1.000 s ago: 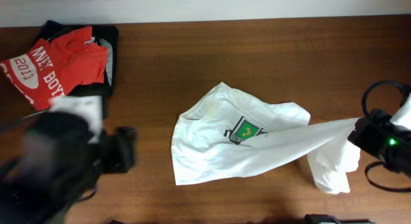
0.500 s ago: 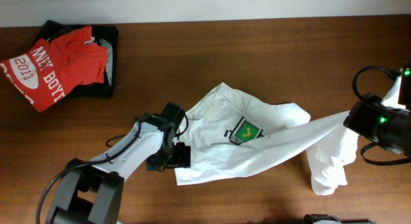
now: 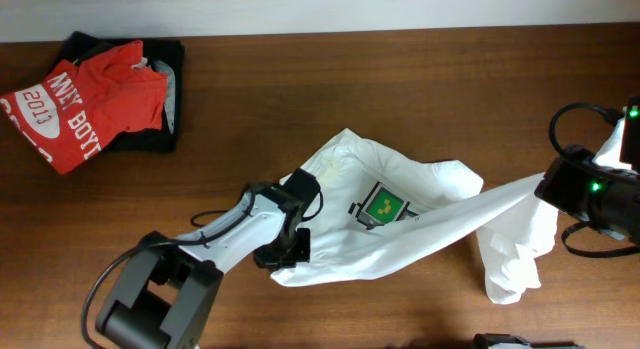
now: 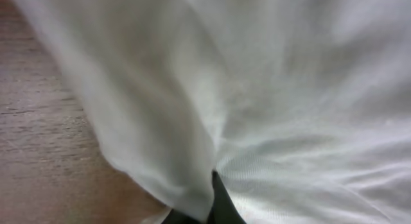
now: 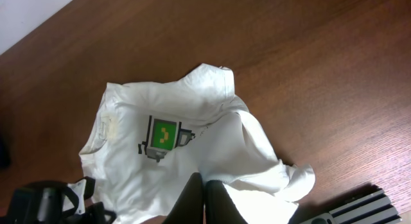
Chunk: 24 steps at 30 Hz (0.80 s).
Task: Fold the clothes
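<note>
The white T-shirt (image 3: 380, 229) is spread out crumpled on the desk (image 3: 420, 89), print side up. Its little green-and-black pixel print (image 3: 382, 204) is seen roughly midway between the two end effectors.

The shirt's left edge is pinched by the left end effector (image 3: 290, 247), which is closed down tight on the cloth. In the left wrist view the frame is pretty much filled with white fabric (image 4: 289, 89). Folds are seen bunching toward the two dark fingertips (image 4: 221, 208) that show at the bottom edge, with a strip of bare wood off to one side.

The opposite end is gripped by the right end effector (image 3: 556, 189), also clamped shut on cloth. A band of fabric is pulled taut from it back toward the print. A loose white bunch is seen just beside it, on the near side.

From the right wrist view the closed fingers (image 5: 204, 195) are seen at the bottom, with the shirt (image 5: 128, 147) laid out beyond them.

Well apart from the left end effector, at the far left corner of the desk, a red shirt (image 3: 85, 99) with white lettering is piled on a black garment (image 3: 168, 94).
</note>
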Available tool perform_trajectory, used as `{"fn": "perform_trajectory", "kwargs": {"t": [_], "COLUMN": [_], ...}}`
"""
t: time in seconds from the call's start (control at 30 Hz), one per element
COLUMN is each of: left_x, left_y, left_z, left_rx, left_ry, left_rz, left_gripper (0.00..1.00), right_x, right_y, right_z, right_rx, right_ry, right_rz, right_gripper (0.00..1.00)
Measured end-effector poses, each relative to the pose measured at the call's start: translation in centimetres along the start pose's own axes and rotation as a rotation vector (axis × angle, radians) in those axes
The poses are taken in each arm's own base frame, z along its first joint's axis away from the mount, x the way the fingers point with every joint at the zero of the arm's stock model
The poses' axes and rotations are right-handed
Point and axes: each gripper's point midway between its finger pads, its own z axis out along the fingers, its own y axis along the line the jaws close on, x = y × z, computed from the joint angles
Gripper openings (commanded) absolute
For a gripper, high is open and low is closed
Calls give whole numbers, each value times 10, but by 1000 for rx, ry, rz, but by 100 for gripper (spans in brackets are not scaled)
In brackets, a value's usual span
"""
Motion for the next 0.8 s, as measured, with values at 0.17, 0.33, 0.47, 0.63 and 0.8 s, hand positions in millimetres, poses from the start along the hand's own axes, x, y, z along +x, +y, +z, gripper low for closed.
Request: {"fn": "perform_trajectory", "kwargs": {"t": [0.17, 0.33, 0.47, 0.63, 0.8], "left_x": [4, 54, 68, -5, -244], "left_y": [22, 47, 68, 101, 125], "left_z": [-79, -226, -340, -405, -313], "left_rx": [-120, 52, 175, 50, -149], "left_ry": [-64, -438, -827, -1144, -1064], "left_rz": [-1, -17, -85, -366, -383], "left_gripper": [1, 1, 1, 1, 99], "right_x": [0, 11, 17, -48, -125], "right_y": [1, 10, 5, 31, 70], "right_z": [0, -15, -37, 50, 192], "right_rx": [-5, -97, -121, -40, -38], "right_ry": [2, -7, -77, -13, -40], "right_rz": [-10, -29, -32, -35, -103], "right_gripper": [4, 4, 4, 4, 83]}}
